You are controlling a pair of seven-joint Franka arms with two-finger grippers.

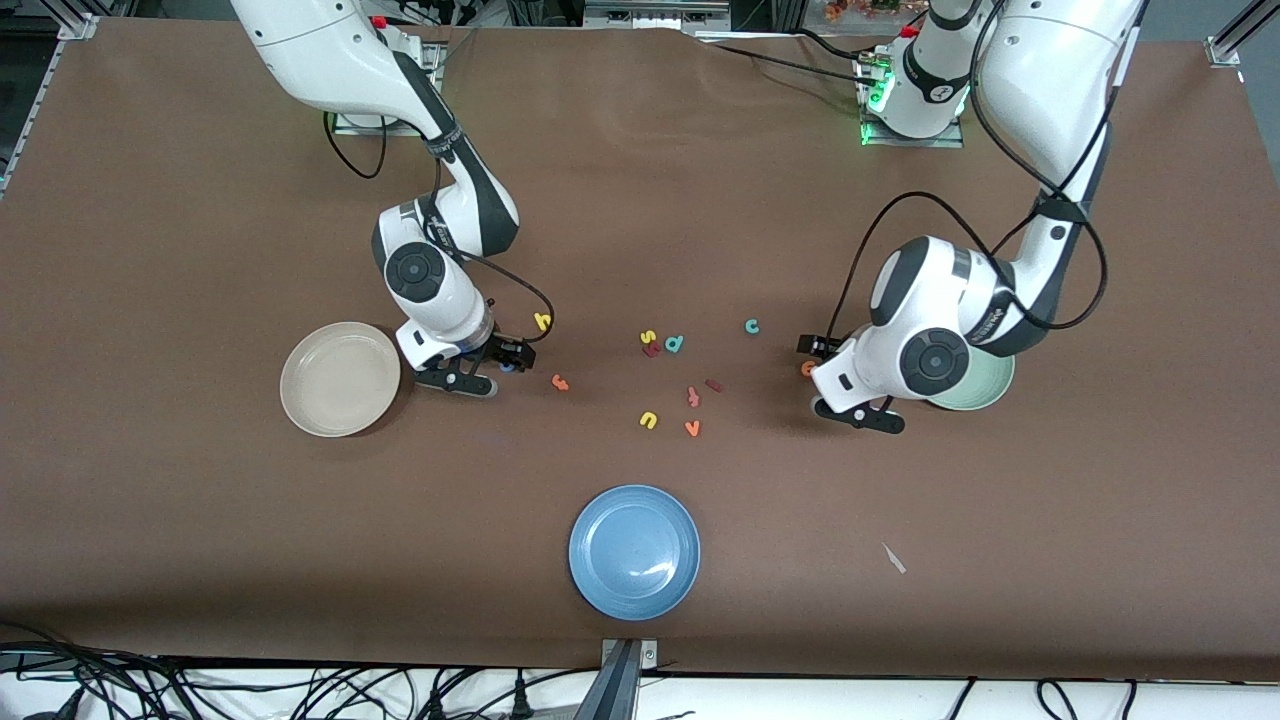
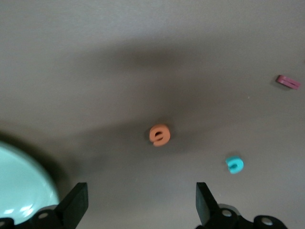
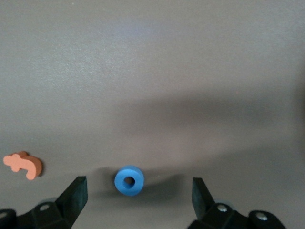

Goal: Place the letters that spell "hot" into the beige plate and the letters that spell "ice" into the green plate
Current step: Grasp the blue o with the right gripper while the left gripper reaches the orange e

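The beige plate (image 1: 340,378) lies toward the right arm's end of the table. Beside it my right gripper (image 1: 508,360) (image 3: 138,198) hangs low and open, with the blue o (image 3: 129,180) (image 1: 507,368) on the table between its fingers, untouched. The yellow h (image 1: 543,321) and orange t (image 1: 560,382) (image 3: 24,164) lie close by. My left gripper (image 1: 812,356) (image 2: 141,205) is open and empty just short of the orange e (image 2: 159,135) (image 1: 808,368). The teal c (image 1: 751,326) (image 2: 234,164) and dark red i (image 1: 713,384) (image 2: 288,81) lie apart. The left arm partly hides the green plate (image 1: 985,392) (image 2: 19,181).
Mid-table lie a yellow s (image 1: 648,337) touching a dark red letter (image 1: 652,350), a teal d (image 1: 674,344), a pink letter (image 1: 693,397), an orange v (image 1: 692,428) and a yellow u (image 1: 648,420). A blue plate (image 1: 634,551) sits nearest the front camera.
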